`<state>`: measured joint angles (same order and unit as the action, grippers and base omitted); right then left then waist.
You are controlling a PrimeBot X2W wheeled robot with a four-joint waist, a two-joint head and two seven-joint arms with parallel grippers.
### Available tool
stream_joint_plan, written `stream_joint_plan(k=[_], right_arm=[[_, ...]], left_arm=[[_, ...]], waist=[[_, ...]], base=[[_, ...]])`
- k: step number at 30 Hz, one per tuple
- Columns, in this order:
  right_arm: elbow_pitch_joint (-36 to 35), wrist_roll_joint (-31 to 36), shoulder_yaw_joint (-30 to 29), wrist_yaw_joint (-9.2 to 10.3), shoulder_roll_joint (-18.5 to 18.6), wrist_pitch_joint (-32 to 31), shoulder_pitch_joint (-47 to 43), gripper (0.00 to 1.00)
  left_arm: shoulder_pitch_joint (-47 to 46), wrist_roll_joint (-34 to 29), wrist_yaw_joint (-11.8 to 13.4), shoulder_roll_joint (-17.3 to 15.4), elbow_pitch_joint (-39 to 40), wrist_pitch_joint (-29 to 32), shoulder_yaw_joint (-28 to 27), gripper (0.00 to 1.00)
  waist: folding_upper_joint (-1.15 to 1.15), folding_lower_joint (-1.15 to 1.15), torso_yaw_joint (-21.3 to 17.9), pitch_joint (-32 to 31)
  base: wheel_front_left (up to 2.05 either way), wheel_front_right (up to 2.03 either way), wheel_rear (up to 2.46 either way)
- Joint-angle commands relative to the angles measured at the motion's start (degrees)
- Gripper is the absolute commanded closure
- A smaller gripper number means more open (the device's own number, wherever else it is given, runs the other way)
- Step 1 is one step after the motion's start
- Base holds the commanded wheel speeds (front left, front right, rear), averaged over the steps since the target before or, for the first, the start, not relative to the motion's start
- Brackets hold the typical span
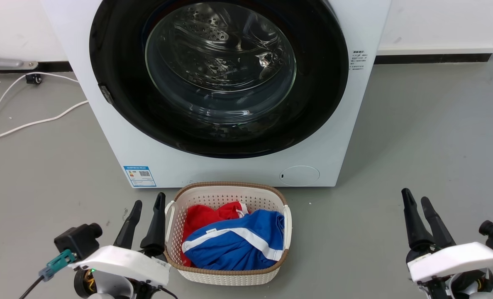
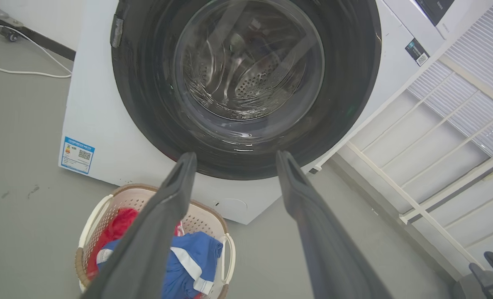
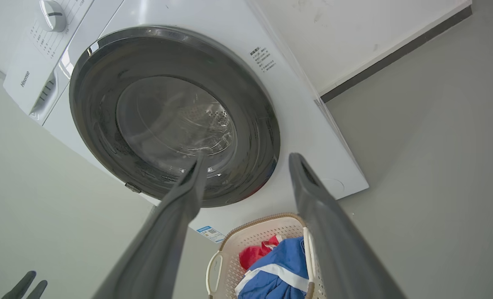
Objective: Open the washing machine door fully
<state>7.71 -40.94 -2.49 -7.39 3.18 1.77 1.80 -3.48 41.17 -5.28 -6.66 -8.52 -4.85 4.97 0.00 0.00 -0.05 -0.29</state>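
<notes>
The washing machine door point(image 1: 118, 62) sits shut and flush in the front of the washing machine point(image 1: 238, 170), which stands at the far edge of the floor by the wall. By my reading, none of the opening is done yet. The left hand point(image 1: 149, 199) and right hand point(image 1: 415, 196) hang low, well short of the door, fingers apart and empty, on either side of a laundry basket point(image 1: 230, 185) just before the machine.
</notes>
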Motion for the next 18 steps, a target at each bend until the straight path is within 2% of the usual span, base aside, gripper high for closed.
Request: stream_joint_plan(k=[1, 18], right_arm=[[-1.1, 2.5, 0.3, -0.07, 0.0, 0.3, 0.3, 0.0], [-2.6, 16.6, -0.1, -0.09, -0.1, -0.9, -0.4, 0.0]], left_arm=[[-1.1, -2.2, 0.4, -0.7, 0.6, -0.7, 0.7, 0.0], [-2.4, -13.9, 3.0, -4.0, -0.2, -3.5, 6.2, 0.0]], waist=[[0.0, 0.0, 0.0, 0.0], [0.0, 0.0, -0.2, -0.3]], base=[[0.0, 0.0, 0.0], [0.0, 0.0, 0.0]])
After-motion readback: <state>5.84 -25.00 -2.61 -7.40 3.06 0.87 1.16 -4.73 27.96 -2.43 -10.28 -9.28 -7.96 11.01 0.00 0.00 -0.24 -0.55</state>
